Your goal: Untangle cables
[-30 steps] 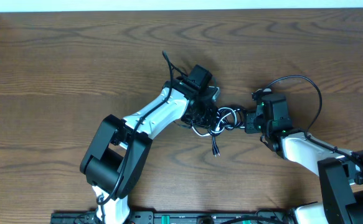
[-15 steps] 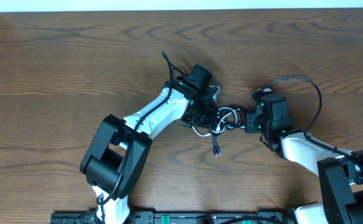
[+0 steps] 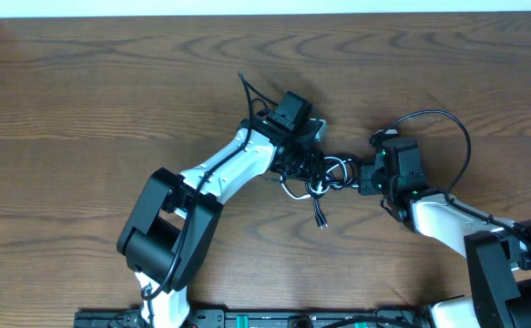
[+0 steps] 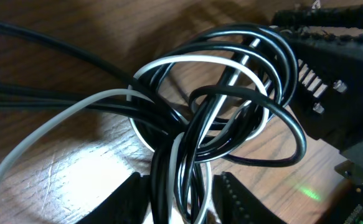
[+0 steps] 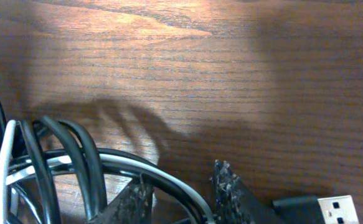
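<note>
Your left end effector (image 3: 303,162) is part open around the cables (image 3: 324,175). In its wrist view a bundle of black strands and one white strand fills the gap between the two fingers (image 4: 128,199), and ahead of them the cords fan into overlapping loops. Your right end effector (image 3: 361,176) faces it from the other side of the knot. It is also part open, with a black and a white strand crossing between its fingers (image 5: 231,193). The whole tangle sits between the two end effectors and touches both. One black tail with a small plug (image 3: 321,221) trails out of the knot toward the arm bases, lying just beside the left end effector. A silver USB plug (image 5: 330,207) lies flat just to the outer side of the right end effector's fingers. Everything rests on a dark brown desk (image 3: 110,82) with a strong wavy wood grain, matte with soft shadows under the loops. In both wrist views a bright patch of light falls on the wood near the fingers. Along the far edge of the desk, well away from both end effectors, runs a pale strip (image 3: 247,7); you cannot tell what it is.
</note>
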`<state>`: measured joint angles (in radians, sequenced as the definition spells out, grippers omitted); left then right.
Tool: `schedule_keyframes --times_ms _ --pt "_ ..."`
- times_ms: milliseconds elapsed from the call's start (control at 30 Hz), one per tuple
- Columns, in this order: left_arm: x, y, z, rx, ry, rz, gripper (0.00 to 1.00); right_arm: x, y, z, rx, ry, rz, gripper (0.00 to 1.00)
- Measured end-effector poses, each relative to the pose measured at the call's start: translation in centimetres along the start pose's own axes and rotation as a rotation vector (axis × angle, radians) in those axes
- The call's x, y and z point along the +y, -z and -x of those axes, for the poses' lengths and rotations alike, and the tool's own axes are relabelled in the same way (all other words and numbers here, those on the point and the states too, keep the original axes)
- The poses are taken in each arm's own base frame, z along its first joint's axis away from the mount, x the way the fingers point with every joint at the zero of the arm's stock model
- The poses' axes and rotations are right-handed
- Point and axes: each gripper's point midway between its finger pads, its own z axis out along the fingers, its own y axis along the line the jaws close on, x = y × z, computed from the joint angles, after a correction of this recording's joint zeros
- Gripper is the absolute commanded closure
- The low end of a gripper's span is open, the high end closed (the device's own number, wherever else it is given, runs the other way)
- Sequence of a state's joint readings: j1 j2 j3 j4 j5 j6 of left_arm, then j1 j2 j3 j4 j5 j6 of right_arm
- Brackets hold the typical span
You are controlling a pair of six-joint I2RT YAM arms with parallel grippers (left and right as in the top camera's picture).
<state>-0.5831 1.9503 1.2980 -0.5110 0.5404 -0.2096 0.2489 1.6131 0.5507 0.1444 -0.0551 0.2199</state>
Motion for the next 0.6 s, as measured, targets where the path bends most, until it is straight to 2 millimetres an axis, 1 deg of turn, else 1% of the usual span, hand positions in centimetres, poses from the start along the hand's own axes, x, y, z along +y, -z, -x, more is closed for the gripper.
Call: schedule_keyframes --times_ms 233,367,433,467,533,600 --pt "0.5 -0.1 0.5 -0.024 -0.008 0.029 0.60 0.0 0.0 0.0 0.000 0.000 0.001 0.67" --pt "0.8 -0.2 0.4 -0.027 -0.008 0.039 0.60 0.0 0.0 0.0 -0.001 0.000 0.001 0.63" --pt "0.8 -0.2 0.4 -0.026 -0.007 0.040 0.61 0.0 0.0 0.1 -0.002 0.000 0.001 0.60" --pt "0.8 -0.2 0.3 -0.024 -0.007 0.041 0.68 0.1 0.0 0.2 -0.007 0.001 0.002 0.59" --pt "0.9 -0.3 0.0 -0.013 -0.007 0.043 0.92 0.1 0.0 0.4 -0.019 0.001 0.003 0.57" --pt "1.1 -0.5 -0.6 0.002 0.002 0.052 0.92 0.1 -0.1 0.7 -0.033 0.002 0.002 0.57"
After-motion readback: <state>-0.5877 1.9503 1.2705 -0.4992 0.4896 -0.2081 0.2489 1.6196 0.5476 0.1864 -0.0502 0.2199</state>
